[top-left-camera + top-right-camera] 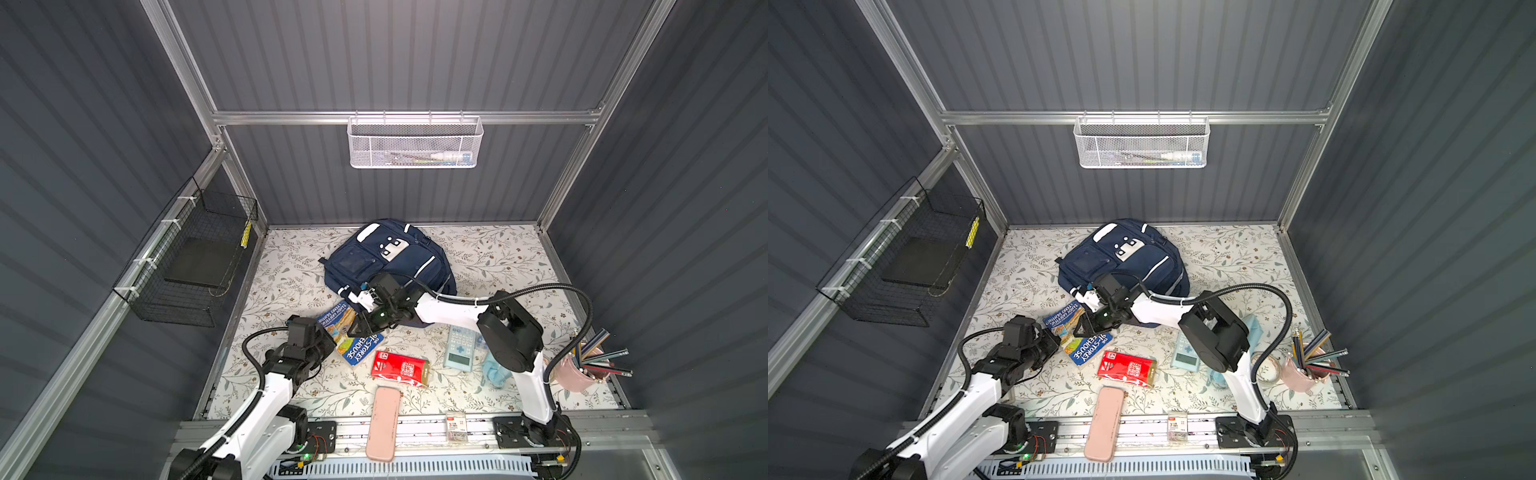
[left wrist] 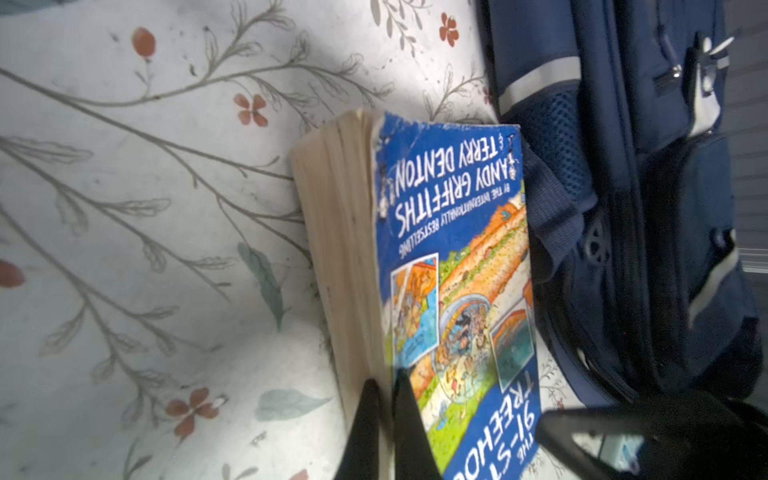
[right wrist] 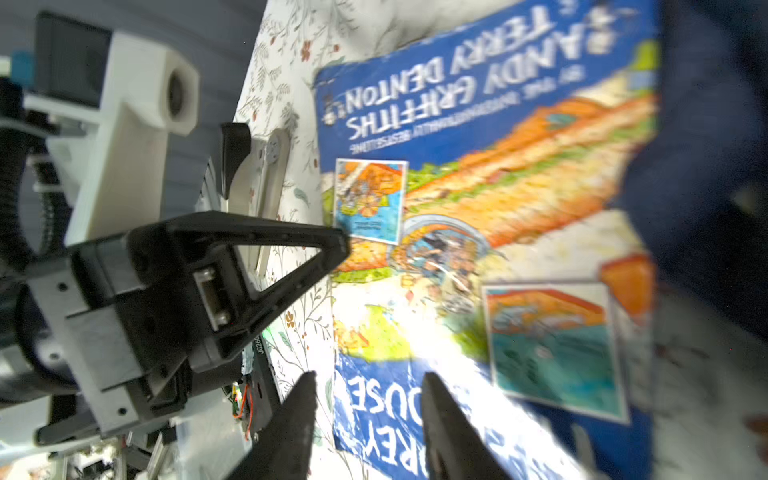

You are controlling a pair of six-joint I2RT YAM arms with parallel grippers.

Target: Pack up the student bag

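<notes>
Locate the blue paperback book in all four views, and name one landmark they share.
In a top view: blue paperback book on the floral cloth, beside the navy blue fabric backpack's near corner.
In a top view: same spot.
Left wrist: cover up, between cloth and backpack.
Right wrist: cover fills most of the picture.
Shared landmark: the backpack, at the book's author-name end.

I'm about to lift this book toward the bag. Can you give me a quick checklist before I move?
1. Grip: ok, left tool is shut on the book at its cover edge.
2. Second tool: ok, right tool is open, jaws apart over the cover.
3. Opening in the student bag: cannot tell, no open zip shows.
4. Route to the bag: not ok, right arm lies across its near end.
</notes>
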